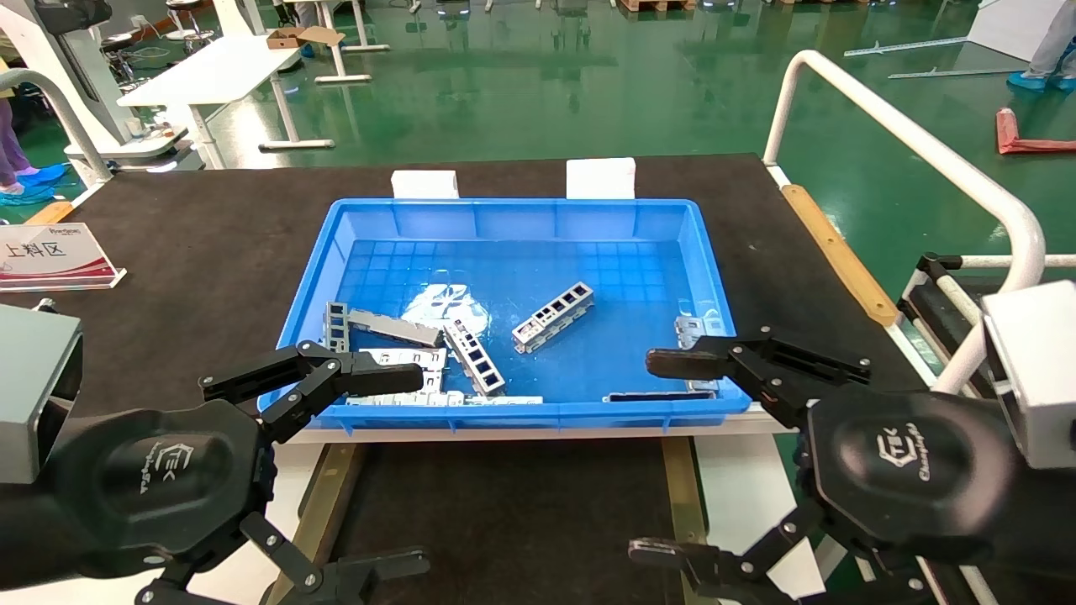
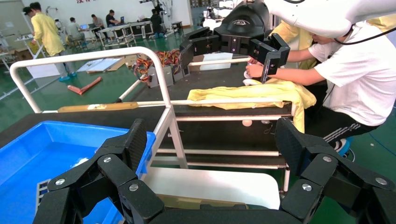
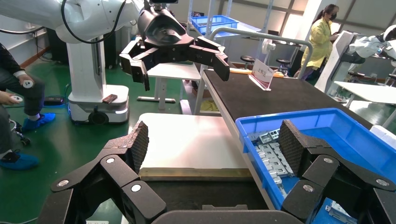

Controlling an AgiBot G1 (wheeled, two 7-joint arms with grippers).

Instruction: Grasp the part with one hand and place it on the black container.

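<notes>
Several slim silver ladder-like parts lie in the blue crate (image 1: 521,204): one alone mid-crate (image 1: 553,316), one near the front (image 1: 476,358), one at the left (image 1: 393,326). The black container (image 1: 504,521), with a felt floor and brass rails, sits just in front of the crate. My left gripper (image 1: 405,470) is open and empty over the container's left rail, by the crate's front left corner. My right gripper (image 1: 656,458) is open and empty over the right rail, by the crate's front right corner. Both show open in their wrist views, left (image 2: 211,140) and right (image 3: 215,140).
Wider flat silver plates (image 1: 403,359) lie at the crate's front left. A red and white sign (image 1: 52,256) stands on the black table mat (image 1: 210,218) at the left. A white tube railing (image 1: 908,134) borders the right side. White blocks (image 1: 598,178) stand behind the crate.
</notes>
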